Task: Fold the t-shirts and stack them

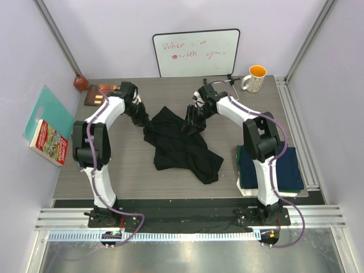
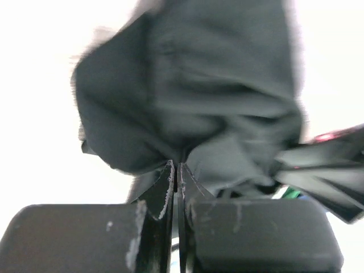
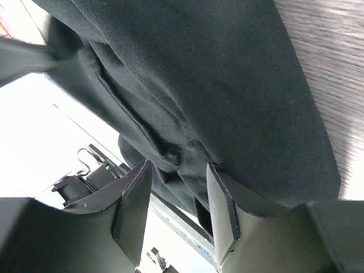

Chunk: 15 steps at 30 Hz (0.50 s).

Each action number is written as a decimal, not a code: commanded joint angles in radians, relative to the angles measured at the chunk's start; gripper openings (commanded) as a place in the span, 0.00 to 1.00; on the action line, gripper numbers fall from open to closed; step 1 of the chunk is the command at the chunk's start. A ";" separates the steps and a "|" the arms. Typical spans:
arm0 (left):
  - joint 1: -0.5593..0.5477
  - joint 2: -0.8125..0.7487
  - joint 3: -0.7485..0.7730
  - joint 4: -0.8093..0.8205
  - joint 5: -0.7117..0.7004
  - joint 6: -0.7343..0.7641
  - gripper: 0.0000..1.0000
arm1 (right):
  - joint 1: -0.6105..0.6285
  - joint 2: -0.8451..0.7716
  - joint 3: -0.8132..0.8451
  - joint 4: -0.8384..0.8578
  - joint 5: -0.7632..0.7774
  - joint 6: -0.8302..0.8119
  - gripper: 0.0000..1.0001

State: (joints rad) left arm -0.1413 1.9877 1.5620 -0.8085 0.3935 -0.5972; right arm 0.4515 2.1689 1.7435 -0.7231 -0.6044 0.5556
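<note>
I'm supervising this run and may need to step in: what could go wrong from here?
1. The left jaws are shut on only a thin pinch of the crumpled black cloth t-shirt; it might slip out on lifting.
2. The right jaws stand open around a thick bunched fold; closing may trap several layers.
3. Its near corner lies close to the folded navy t-shirt; dragging could disturb it.
</note>
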 commanded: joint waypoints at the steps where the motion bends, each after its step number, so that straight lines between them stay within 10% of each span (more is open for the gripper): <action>1: 0.012 -0.165 0.052 0.143 -0.076 -0.116 0.00 | -0.007 -0.023 0.033 0.004 0.003 0.012 0.48; 15: 0.012 -0.323 0.346 0.143 -0.093 -0.225 0.00 | -0.145 -0.142 0.020 -0.001 0.166 0.036 0.48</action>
State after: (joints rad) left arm -0.1371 1.7374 1.8393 -0.7105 0.3210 -0.7792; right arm 0.3592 2.1441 1.7409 -0.7353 -0.5091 0.5640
